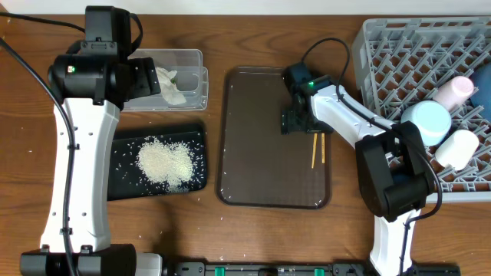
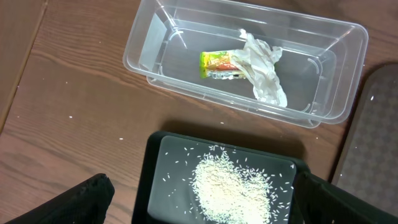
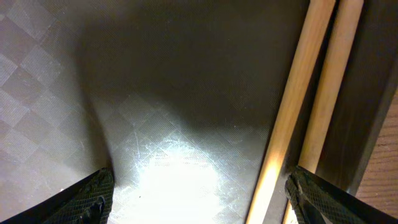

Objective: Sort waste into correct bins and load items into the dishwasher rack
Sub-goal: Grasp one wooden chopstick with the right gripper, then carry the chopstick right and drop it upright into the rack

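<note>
**Right gripper.** The right gripper (image 3: pixel 200 198) is spread wide and holds nothing. Its fingers hang low over the brown serving tray (image 1: pixel 261 153). In the right wrist view the pair of chopsticks (image 3: pixel 291 106) lies just inside the right-hand finger, side by side along the tray's raised edge. Whether a finger touches them cannot be told.

**Step in hand.** By judgement this is the approach to pick up the chopsticks, the only item not yet in the dishwasher rack (image 1: pixel 399 46).

**Next move.**
- Centre the jaws across the left stick only.
- Lower until the fingertips reach the tray surface.
- Close on the left stick alone. The sticks are thin and lie flat against the rim, so the left one may roll out of the grip.

**Left gripper.** The left gripper (image 2: pixel 202 196) is also fully released and empty. It hangs above the left end of the clear tub.

**Waste.**
- The rice (image 1: pixel 163 162) is heaped in the black tray, with stray grains on the table around it.
- The napkin (image 2: pixel 264 68) and the yellow-green wrapper (image 2: pixel 217 64) lie touching in the clear tub (image 2: pixel 155 56).

**Rack contents.** The rack holds the pink cup (image 1: pixel 456 90), the light-blue bowl (image 1: pixel 426 121) and the white cup (image 1: pixel 458 147). A dark-blue rim (image 1: pixel 483 113) at the frame edge is probably the wide bowl
</note>
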Motion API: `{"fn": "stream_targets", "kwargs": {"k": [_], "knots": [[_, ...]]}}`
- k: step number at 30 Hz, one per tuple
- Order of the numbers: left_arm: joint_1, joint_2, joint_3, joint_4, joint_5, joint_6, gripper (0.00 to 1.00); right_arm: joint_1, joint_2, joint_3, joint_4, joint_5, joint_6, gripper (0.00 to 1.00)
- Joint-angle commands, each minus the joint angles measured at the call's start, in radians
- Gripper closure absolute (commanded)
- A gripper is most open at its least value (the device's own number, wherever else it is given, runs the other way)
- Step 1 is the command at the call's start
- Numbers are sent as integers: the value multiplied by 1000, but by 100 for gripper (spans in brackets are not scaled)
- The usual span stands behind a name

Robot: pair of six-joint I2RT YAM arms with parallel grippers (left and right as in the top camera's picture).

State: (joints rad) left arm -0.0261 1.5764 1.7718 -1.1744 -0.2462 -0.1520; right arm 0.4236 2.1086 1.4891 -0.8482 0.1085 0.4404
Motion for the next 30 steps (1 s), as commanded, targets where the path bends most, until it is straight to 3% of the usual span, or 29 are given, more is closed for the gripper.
{"fn": "stream_targets", "kwargs": {"k": [1, 5, 15, 20, 30], "knots": [[4, -7, -1, -3, -9, 10, 4, 4, 32, -6, 2, 14, 16, 19], [4, -7, -1, -3, -9, 10, 4, 4, 32, -7, 0, 15, 26, 50], [4, -7, -1, -3, -9, 10, 4, 8, 32, -90, 45, 14, 122, 76], [4, -7, -1, -3, -9, 10, 4, 9, 32, -98, 41, -14, 136, 99], [4, -7, -1, -3, -9, 10, 4, -31, -20, 61, -77, -72, 84, 99]]}}
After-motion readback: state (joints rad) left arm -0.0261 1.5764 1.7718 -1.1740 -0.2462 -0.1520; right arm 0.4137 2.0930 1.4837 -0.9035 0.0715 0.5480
